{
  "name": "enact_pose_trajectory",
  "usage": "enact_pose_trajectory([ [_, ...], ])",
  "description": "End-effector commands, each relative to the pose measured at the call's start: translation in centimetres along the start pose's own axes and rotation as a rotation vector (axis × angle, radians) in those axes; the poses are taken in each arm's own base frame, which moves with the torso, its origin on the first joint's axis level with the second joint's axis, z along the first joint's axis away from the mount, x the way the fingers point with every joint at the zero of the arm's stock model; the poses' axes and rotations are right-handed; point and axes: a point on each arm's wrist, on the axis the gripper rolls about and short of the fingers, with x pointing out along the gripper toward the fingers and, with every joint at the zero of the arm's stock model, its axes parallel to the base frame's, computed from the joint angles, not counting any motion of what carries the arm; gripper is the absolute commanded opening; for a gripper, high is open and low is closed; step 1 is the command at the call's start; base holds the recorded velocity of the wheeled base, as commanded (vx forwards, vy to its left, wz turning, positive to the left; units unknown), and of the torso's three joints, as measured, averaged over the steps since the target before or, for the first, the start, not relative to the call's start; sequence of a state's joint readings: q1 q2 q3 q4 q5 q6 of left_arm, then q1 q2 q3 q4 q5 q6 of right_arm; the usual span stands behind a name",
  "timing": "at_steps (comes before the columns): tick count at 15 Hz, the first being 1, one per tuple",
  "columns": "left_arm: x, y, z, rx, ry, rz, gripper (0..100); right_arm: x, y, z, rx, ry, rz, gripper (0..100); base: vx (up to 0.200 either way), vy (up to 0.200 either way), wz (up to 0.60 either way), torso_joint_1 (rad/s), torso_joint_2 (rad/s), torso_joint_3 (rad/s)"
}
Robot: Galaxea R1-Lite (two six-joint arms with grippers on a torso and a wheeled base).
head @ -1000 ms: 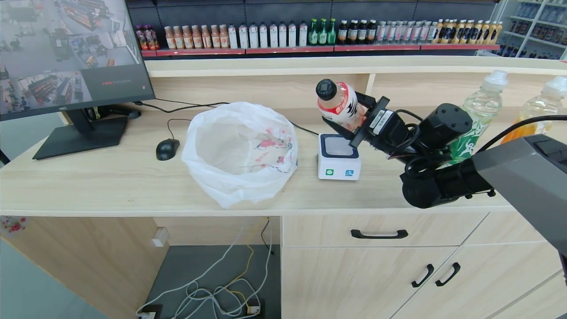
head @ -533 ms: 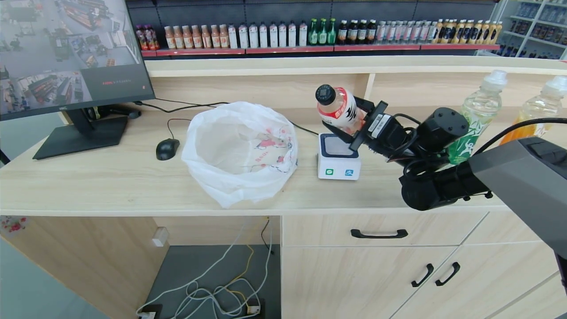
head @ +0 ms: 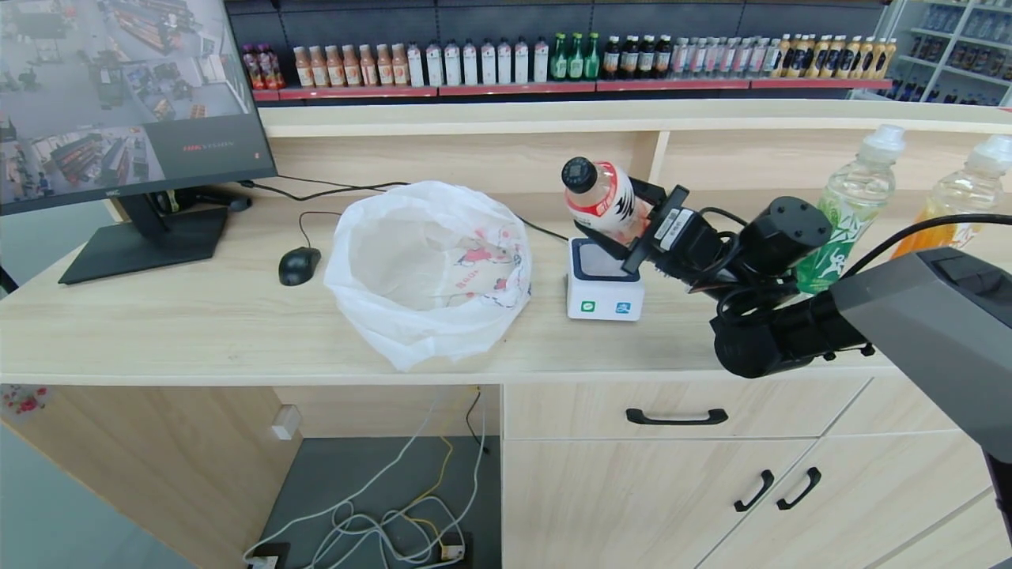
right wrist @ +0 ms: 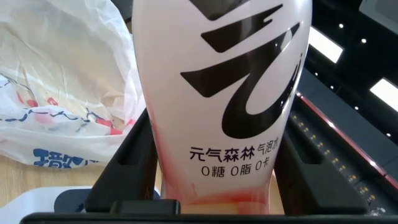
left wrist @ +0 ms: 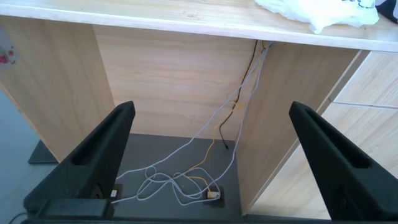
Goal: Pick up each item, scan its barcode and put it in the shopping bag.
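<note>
My right gripper (head: 621, 217) is shut on a pink-and-white drink bottle (head: 602, 196) with a black cap, tilted with the cap toward the left. It hangs just above the small white barcode scanner (head: 603, 282) on the counter. In the right wrist view the bottle (right wrist: 224, 99) stands between the black fingers (right wrist: 124, 165), with the scanner's corner (right wrist: 43, 202) beneath. The white plastic shopping bag (head: 431, 265) sits open to the left of the scanner, and the shopping bag (right wrist: 59, 106) lies to the left of the bottle. My left gripper (left wrist: 211, 162) hangs open in front of the counter, facing the cables on the floor.
A green-labelled bottle (head: 842, 209) and an orange drink bottle (head: 961, 201) stand on the counter's right. A monitor (head: 118, 103) and mouse (head: 299, 265) are at the left. A raised wooden ledge (head: 632, 118) runs behind. Drawers (head: 676, 415) lie under the counter.
My right gripper has lowered the bottle slightly toward the scanner. The bag and the other bottles have not moved.
</note>
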State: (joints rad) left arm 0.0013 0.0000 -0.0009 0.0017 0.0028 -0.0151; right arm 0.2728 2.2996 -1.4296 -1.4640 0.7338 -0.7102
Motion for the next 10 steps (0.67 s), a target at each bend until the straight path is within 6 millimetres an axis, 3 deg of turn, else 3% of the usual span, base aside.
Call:
enact_pose_trajectory([
  [1, 0.01, 0.0, -0.02, -0.002, 0.001, 0.001, 100, 0.0, 0.05, -0.03, 0.0, 0.0, 0.0, 0, 0.0, 0.0, 0.0, 0.0, 0.0, 0.0],
  [10, 0.01, 0.0, -0.02, -0.002, 0.001, 0.001, 100, 0.1, 0.07, 0.08, -0.001, -0.001, -0.002, 0, 0.0, 0.0, 0.0, 0.0, 0.0, 0.0],
])
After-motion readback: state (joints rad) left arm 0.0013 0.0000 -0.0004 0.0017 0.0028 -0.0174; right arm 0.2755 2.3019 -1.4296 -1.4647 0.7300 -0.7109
